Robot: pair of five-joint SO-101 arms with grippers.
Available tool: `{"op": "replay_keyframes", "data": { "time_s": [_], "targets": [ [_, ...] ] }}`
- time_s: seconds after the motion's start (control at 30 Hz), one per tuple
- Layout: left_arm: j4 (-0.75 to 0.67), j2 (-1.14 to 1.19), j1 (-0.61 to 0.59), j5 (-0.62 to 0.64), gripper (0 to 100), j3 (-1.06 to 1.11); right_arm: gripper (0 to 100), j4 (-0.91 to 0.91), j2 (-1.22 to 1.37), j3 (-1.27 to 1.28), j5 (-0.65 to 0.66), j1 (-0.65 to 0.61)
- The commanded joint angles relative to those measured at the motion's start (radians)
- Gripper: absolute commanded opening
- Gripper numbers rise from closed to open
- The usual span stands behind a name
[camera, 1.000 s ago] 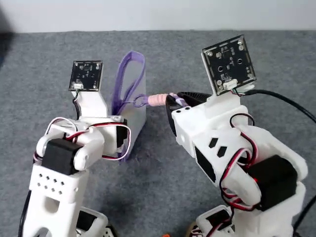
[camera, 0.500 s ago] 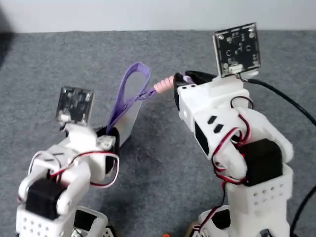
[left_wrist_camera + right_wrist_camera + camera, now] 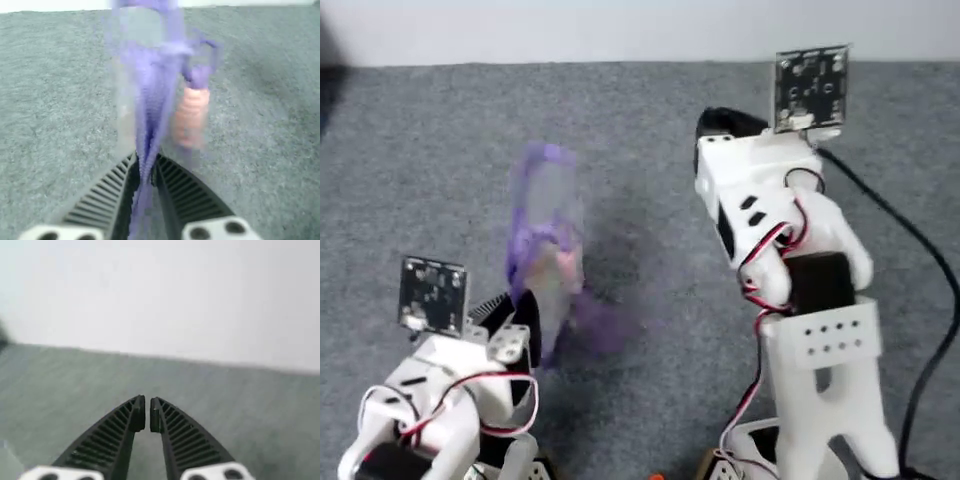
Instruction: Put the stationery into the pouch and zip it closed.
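- Progress, as a judgement: this looks like the closing stage. The pouch (image 3: 548, 250) is off the table (image 3: 650, 170) and gripped by one edge, and its purple zip line seems drawn together only partway, though the blur leaves that uncertain. Whether the stationery is inside cannot be told. What is left is probably to draw the zip fully home and set the pouch down
- The left gripper (image 3: 146, 162) has its jaws pinched tight on the pouch's zip edge, with the purple fabric squeezed between the tips
- The pouch's long axis runs straight out ahead of those jaws, in line with them. The loop (image 3: 142, 7) of its still-open zip edges is at the far end, pointing away from the tips
- A pink zip pull (image 3: 191, 115) hangs just beside the pouch, ahead of the jaws and off to one side of their line
- The right gripper (image 3: 147, 412) is well apart from the pouch. Its jaws are closed to a hairline slit and hold nothing, with only table ahead of them
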Motion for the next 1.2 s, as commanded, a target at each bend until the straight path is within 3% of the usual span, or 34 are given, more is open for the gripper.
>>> {"op": "replay_keyframes", "data": {
  "time_s": [0.0,0.2,0.4,0.63,0.9,1.17],
  "targets": [
    [0.029,-0.046,-0.006,0.000,1,-0.013,0.8,-0.165,-0.015,0.057,0.031,0.042],
    [0.034,-0.055,-0.008,0.000,1,-0.013,0.8,-0.134,-0.033,0.060,0.031,-0.012],
    [0.025,-0.052,-0.008,0.002,1,-0.013,2.3,0.263,-0.074,-0.069,-0.015,-0.176],
    [0.025,-0.049,-0.008,-0.002,1,-0.013,29.6,0.654,-0.081,-0.193,-0.118,-0.432],
    [0.021,-0.049,-0.008,-0.002,1,-0.013,21.8,0.633,-0.068,-0.232,-0.118,-0.728],
    [0.020,-0.054,-0.008,-0.002,1,-0.013,21.6,0.499,-0.018,-0.160,-0.072,-0.746]
  ]
}}
